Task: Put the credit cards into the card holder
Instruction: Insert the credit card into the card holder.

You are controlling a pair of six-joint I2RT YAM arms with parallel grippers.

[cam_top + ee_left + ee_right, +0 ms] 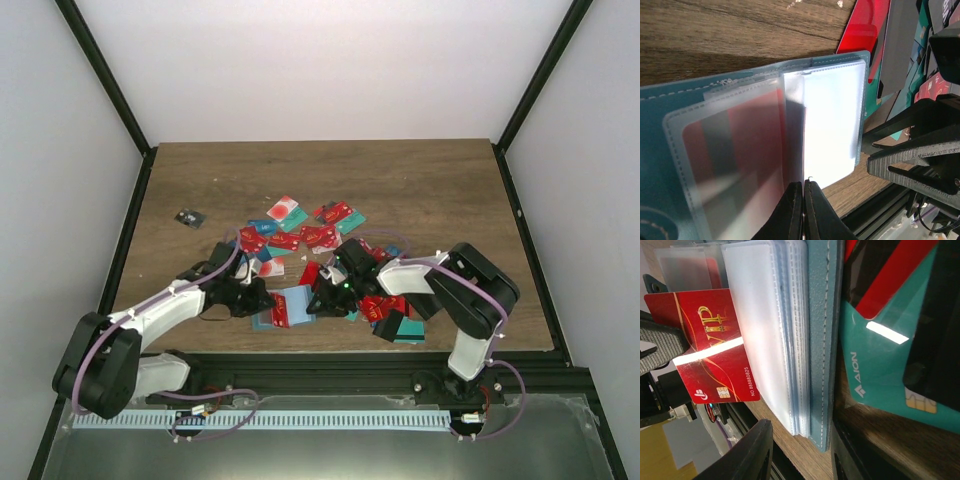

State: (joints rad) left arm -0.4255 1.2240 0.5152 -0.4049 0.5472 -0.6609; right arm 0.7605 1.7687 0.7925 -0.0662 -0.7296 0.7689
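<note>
The teal card holder (290,308) lies open near the front edge between both grippers. My left gripper (803,187) is shut, pinching a red VIP card. A red card (740,140) shows through the sleeve beside it. My right gripper (801,440) stands open astride the corner of the sleeve stack and teal cover (822,340), with a gap on the sleeve side. The red VIP card (705,340) is held up at the sleeves. Several more credit cards (300,235) lie scattered behind.
A teal AION card (880,355) and dark cards lie right of the holder. A black and teal pile (400,325) sits under the right arm. A small black object (188,218) lies far left. The table's front rail (350,358) is close.
</note>
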